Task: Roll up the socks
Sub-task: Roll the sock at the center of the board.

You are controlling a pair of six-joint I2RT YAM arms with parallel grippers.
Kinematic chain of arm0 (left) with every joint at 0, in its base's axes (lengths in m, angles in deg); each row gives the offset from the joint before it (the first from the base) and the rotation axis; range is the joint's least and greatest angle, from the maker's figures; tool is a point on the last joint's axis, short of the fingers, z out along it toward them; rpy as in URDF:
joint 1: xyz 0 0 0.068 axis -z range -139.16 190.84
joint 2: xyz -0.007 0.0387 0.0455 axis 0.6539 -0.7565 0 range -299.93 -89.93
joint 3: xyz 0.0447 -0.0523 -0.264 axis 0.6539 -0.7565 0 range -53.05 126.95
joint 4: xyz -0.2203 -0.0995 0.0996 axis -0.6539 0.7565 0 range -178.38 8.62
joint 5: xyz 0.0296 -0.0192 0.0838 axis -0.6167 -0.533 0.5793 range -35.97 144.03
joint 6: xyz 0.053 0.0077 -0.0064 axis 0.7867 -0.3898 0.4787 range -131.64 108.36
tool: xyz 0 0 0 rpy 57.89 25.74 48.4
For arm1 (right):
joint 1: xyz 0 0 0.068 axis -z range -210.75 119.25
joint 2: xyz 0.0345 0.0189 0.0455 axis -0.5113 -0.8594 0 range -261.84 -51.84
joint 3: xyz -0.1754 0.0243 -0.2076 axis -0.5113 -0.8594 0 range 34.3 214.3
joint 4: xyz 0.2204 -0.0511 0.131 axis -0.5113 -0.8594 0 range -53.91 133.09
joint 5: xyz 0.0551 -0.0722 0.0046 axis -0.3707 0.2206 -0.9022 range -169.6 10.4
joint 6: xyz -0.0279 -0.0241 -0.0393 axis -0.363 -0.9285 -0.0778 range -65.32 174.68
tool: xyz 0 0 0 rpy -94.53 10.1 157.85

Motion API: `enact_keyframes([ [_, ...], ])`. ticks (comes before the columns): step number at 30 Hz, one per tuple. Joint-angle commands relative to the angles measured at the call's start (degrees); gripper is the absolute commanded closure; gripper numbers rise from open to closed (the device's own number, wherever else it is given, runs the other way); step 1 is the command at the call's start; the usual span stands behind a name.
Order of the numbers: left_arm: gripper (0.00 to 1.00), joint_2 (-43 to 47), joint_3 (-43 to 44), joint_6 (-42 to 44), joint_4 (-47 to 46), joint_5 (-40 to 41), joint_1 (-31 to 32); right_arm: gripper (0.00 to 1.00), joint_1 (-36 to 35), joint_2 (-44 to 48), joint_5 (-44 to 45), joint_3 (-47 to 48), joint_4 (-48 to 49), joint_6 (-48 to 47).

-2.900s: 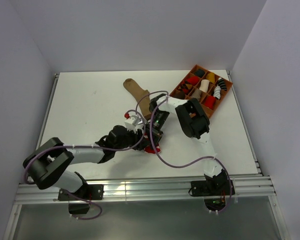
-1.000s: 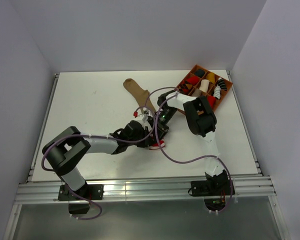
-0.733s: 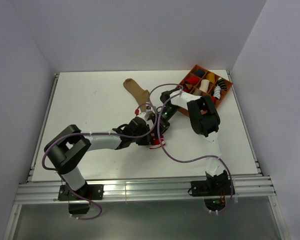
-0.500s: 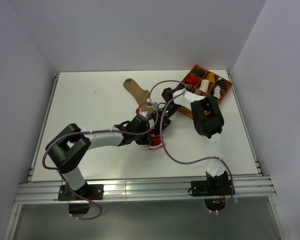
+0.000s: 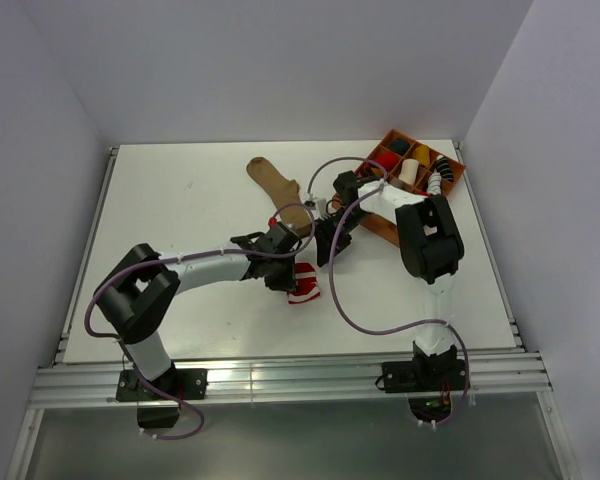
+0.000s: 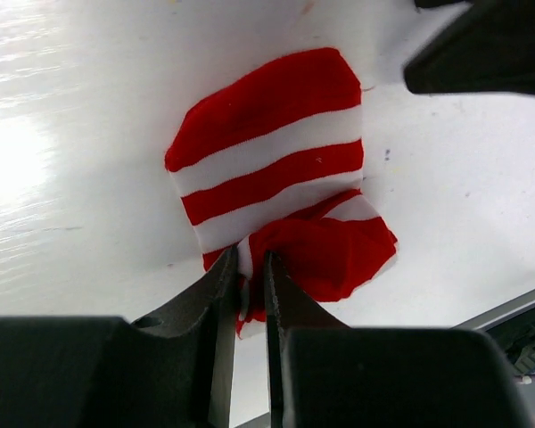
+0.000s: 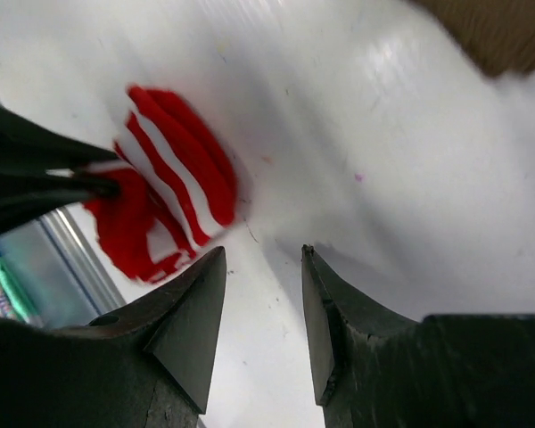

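The red-and-white striped sock [image 5: 302, 284] lies folded into a short bundle on the white table. My left gripper [image 6: 250, 267] is shut on its left edge, pinching a fold of red and white fabric. In the top view the left gripper [image 5: 288, 272] sits just up-left of the bundle. My right gripper [image 7: 263, 259] stands open over bare table, a little right of the striped sock [image 7: 174, 201], with nothing between its fingers. From above the right gripper [image 5: 326, 246] is up-right of the bundle. The tan sock [image 5: 280, 190] lies flat farther back.
A brown divided tray [image 5: 450, 185] at the back right holds several sock rolls. Purple cables loop over the table around both arms. The left arm stretches across the near middle. The tan sock's end [image 7: 504, 36] shows in the right wrist view.
My right gripper has opened and drawn back up and to the right, off the striped sock. The left gripper has come down and closed on the sock, which now shows more fully.
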Motion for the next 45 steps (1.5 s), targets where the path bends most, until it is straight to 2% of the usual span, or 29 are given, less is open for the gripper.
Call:
enact_keyframes([
  [1, 1.00, -1.0, 0.8, 0.6, 7.1, -0.1, -1.7, 0.53, 0.8, 6.2, 4.2, -4.2, 4.3, 0.6],
  [8, 1.00, -3.3, 2.7, 1.8, 9.5, -6.0, -3.4, 0.53, 1.2, 16.3, 4.8, -13.2, 12.2, -0.3],
  [14, 1.00, -5.7, 3.9, 3.9, 10.6, -13.0, -6.6, 0.53, 0.5, 23.9, 2.5, -18.6, 14.7, -7.2],
  [19, 0.99, -7.1, 4.5, 4.8, 12.2, -17.5, -9.2, 0.49, -1.6, 31.9, 1.5, -27.5, 20.8, -13.4],
  [23, 1.00, -10.0, 4.8, 4.6, 12.9, -20.7, -10.4, 0.46, -6.1, 39.7, 4.3, -34.2, 27.8, -16.7],
  [27, 1.00, -11.1, 5.7, 4.2, 13.6, -21.6, -10.7, 0.42, -14.3, 45.8, 11.7, -41.6, 35.2, -17.3],
  [31, 0.99, -11.6, 6.8, 4.1, 14.4, -21.6, -11.0, 0.40, -22.9, 45.7, 19.0, -44.0, 38.8, -19.0],
  [35, 0.99, -11.4, 7.0, 3.9, 14.8, -21.6, -11.2, 0.39, -26.2, 44.5, 24.1, -44.9, 41.2, -21.4],
  [45, 0.99, -11.3, 6.4, 3.9, 14.4, -21.9, -11.5, 0.37, -31.2, 40.9, 28.7, -45.2, 42.4, -23.8],
])
